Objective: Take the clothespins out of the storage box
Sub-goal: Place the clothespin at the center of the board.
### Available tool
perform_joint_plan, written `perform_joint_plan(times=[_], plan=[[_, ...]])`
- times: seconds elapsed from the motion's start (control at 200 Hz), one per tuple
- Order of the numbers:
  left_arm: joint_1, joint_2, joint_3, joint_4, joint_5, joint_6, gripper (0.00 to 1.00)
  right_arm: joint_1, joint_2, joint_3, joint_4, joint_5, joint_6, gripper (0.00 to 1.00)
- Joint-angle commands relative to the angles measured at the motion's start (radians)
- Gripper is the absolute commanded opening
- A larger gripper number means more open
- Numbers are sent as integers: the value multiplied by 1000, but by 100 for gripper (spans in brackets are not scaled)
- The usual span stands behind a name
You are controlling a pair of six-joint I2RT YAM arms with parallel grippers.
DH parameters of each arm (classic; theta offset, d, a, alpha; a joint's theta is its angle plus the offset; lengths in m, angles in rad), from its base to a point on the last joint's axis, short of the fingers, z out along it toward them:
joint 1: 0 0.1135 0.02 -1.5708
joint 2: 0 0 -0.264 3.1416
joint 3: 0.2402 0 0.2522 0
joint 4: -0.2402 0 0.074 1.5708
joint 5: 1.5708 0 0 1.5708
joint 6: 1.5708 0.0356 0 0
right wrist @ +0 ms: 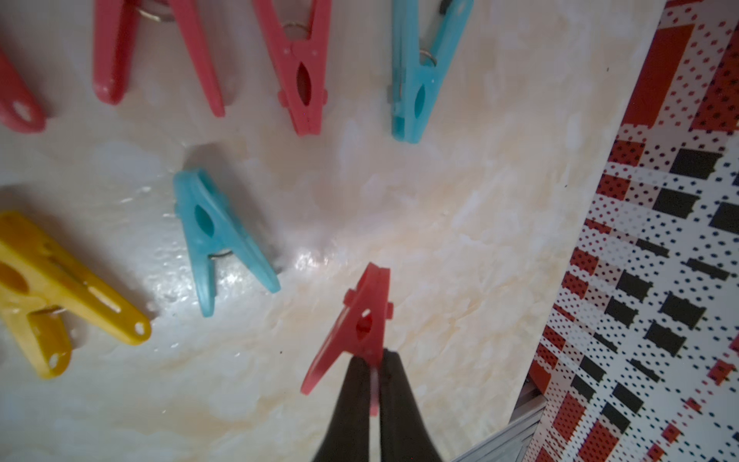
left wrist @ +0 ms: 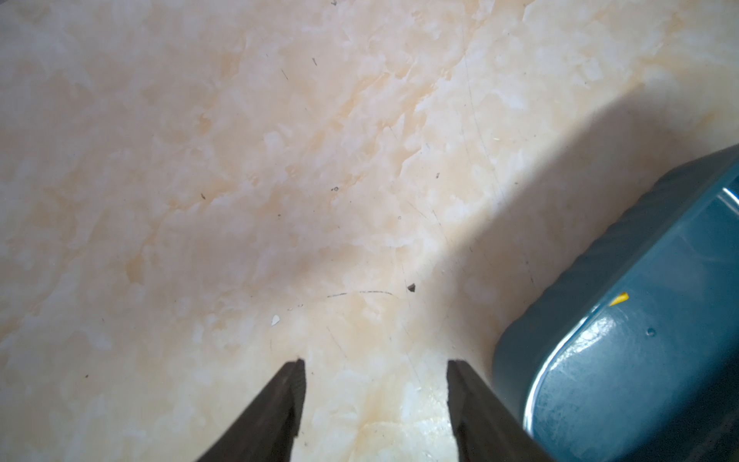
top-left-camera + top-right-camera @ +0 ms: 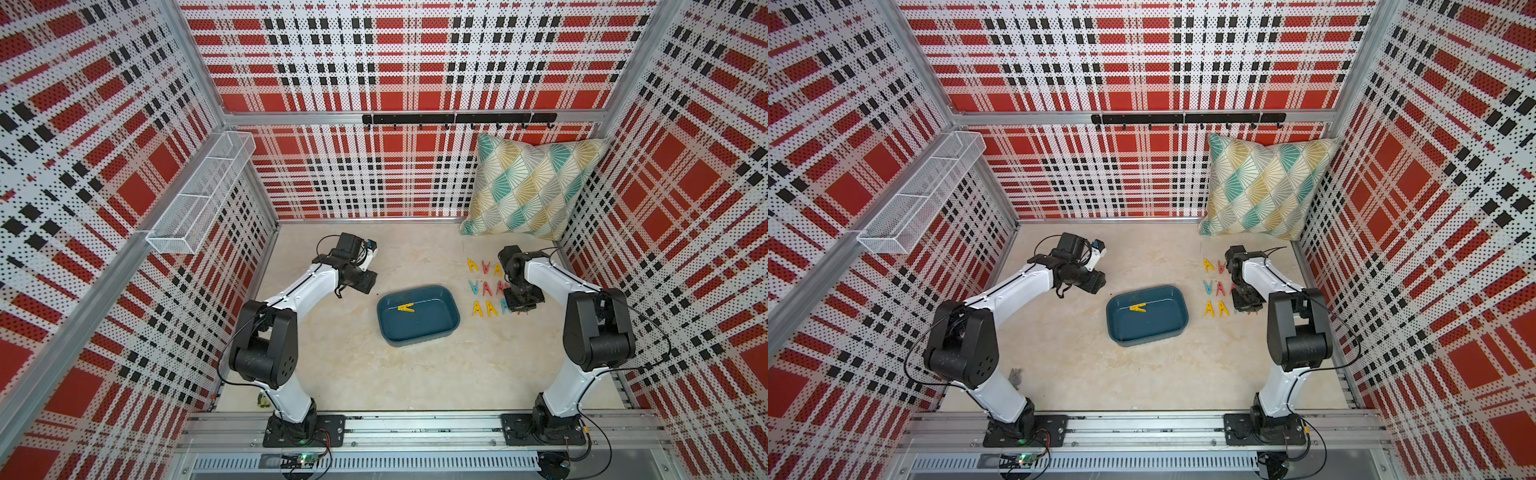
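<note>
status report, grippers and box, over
Right gripper shut on red clothespin, beside the laid-out rows. Left gripper open, empty. One yellow clothespin in storage box. Nothing blocking.

Bright even light in both top views, walls [image 3: 104, 166] bowed by wide-angle distortion at edges, soft shadow band across tabletop [image 2: 520, 168] beside glossy box [image 2: 592, 272] in left wrist view, wet-looking glare by blue pin [image 1: 216, 236], right end effector [image 1: 375, 356] blurred close to lens

Beige marbled tabletop [image 3: 395, 374]: teal storage box [image 3: 432, 322] ctr, clothespins [image 3: 487, 288] in rows beside, pillow [image 3: 532, 187] rear corner.
</note>
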Motion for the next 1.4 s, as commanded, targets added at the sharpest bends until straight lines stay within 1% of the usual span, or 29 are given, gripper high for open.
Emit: perform_joint_plan(times=[0.0,0.175,0.371,0.516,0.872,1.177,1.248,1.313,1.393], plan=[[-4,0,19,1,3,3,62,-2,25,31,46,42,-38,0],[-4,1,19,1,2,3,62,-2,97,47,70,41,-55,0],[-3,-2,16,2,2,3,62,-2,141,25,86,94,-57,0],[-1,0,16,3,2,3,62,-2,155,7,114,56,-72,0],[1,-2,16,2,4,3,62,7,147,-1,107,21,-68,0],[2,-8,13,3,9,4,62,17,117,8,65,23,-51,0],[2,-9,13,3,11,5,62,18,110,11,59,15,-47,1],[2,-11,14,3,10,4,62,20,106,17,51,14,-43,4],[2,-13,12,3,10,5,62,21,102,22,42,23,-38,5]])
